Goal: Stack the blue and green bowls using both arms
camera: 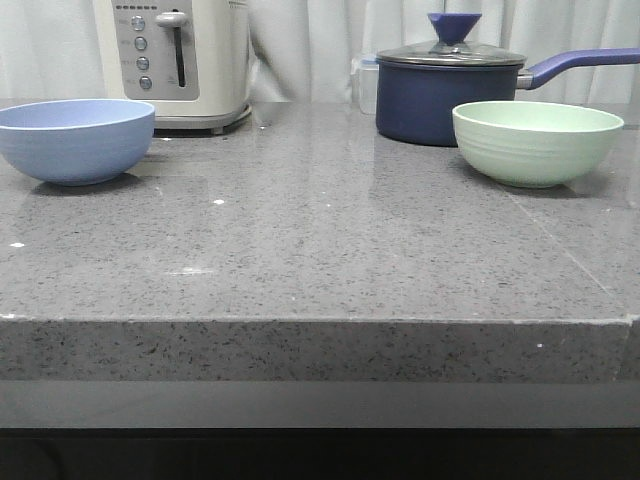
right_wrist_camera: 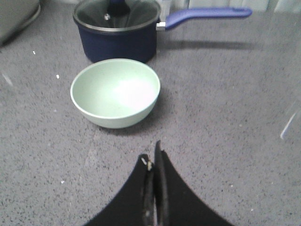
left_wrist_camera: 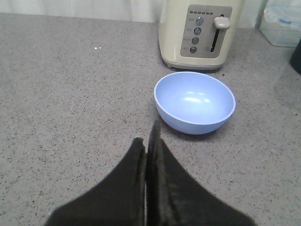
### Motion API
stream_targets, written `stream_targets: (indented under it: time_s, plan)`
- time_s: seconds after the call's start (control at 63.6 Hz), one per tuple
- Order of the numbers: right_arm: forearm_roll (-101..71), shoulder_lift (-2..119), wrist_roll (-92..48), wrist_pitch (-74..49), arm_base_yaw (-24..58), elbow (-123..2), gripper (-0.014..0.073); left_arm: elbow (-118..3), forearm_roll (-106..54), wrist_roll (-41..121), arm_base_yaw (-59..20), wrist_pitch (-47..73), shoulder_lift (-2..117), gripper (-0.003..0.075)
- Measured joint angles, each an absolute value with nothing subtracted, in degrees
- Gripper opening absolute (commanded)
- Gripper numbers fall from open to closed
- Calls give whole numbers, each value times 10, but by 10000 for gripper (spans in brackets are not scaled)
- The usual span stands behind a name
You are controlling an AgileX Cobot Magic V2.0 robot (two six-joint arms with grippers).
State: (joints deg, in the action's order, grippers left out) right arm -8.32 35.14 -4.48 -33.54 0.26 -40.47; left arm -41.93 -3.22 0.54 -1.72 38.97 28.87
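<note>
The blue bowl [camera: 75,140] stands upright and empty at the far left of the grey counter; it also shows in the left wrist view [left_wrist_camera: 194,102]. The green bowl [camera: 537,142] stands upright and empty at the right, also seen in the right wrist view [right_wrist_camera: 115,92]. My left gripper [left_wrist_camera: 147,136] is shut and empty, above the counter a little short of the blue bowl. My right gripper [right_wrist_camera: 153,154] is shut and empty, short of the green bowl. Neither arm shows in the front view.
A cream toaster [camera: 182,60] stands behind the blue bowl. A dark navy lidded saucepan [camera: 448,88] with a long handle [camera: 580,64] stands right behind the green bowl. A clear plastic box [left_wrist_camera: 283,22] sits between them. The counter's front edge [camera: 320,322] is near.
</note>
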Motion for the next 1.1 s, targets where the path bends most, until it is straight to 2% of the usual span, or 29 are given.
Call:
stream_targets:
  time_s: [0.141,0.22,0.33,0.424,0.487,0.55,0.754,1.1]
  plan:
    - [-83,389,-45,-345,3,-405,-57,-419,-30,5,-17,390,307,-19]
    - [-83,410,-45,-354,3,-405,20,-419,-23,5,-17,388,313,11]
    - [-83,434,-47,-360,3,-405,275,-419,-12,5,-17,382,315,198]
    - [-83,451,-47,-366,3,-405,505,-419,-9,5,-17,370,315,424]
    - [-82,461,-47,-367,3,-405,580,-419,-8,5,-17,362,315,513]
    - [-82,470,-47,-367,3,-405,594,-419,-8,5,-17,358,315,535]
    - [-84,504,-47,-385,3,-429,594,-419,-8,5,-17,355,315,532]
    - [-91,661,-38,-472,-16,-597,591,-419,-8,5,-17,355,315,532]
